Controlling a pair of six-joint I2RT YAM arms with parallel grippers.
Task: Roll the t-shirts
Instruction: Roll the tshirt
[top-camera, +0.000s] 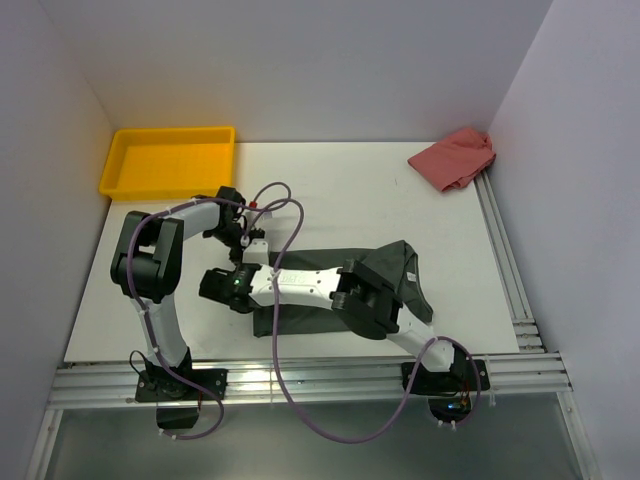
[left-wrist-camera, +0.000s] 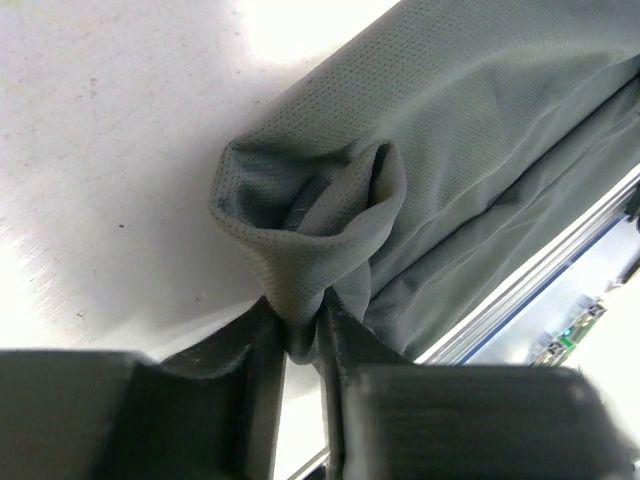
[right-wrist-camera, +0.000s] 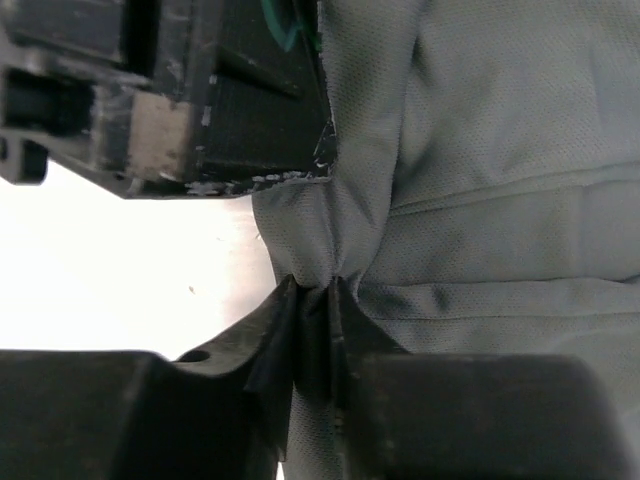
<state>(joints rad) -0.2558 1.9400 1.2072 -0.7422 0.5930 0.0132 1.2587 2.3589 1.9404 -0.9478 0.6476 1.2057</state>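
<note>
A dark grey t-shirt (top-camera: 400, 285) lies folded into a long strip across the near middle of the table. Its left end is bunched and lifted where both grippers meet. My left gripper (top-camera: 248, 250) reaches down from the back, and the left wrist view shows it (left-wrist-camera: 303, 335) shut on a puckered fold of the t-shirt (left-wrist-camera: 480, 150). My right arm stretches left over the strip. The right gripper (top-camera: 245, 272) is at that same end, and in the right wrist view it (right-wrist-camera: 315, 300) pinches a gathered edge of the t-shirt (right-wrist-camera: 500, 150), right below the left gripper's black body (right-wrist-camera: 220, 100).
A yellow tray (top-camera: 168, 160) stands at the back left. A pink-red cloth (top-camera: 455, 158) lies crumpled in the back right corner. Aluminium rails (top-camera: 300, 375) run along the front and right edges. White walls close in three sides.
</note>
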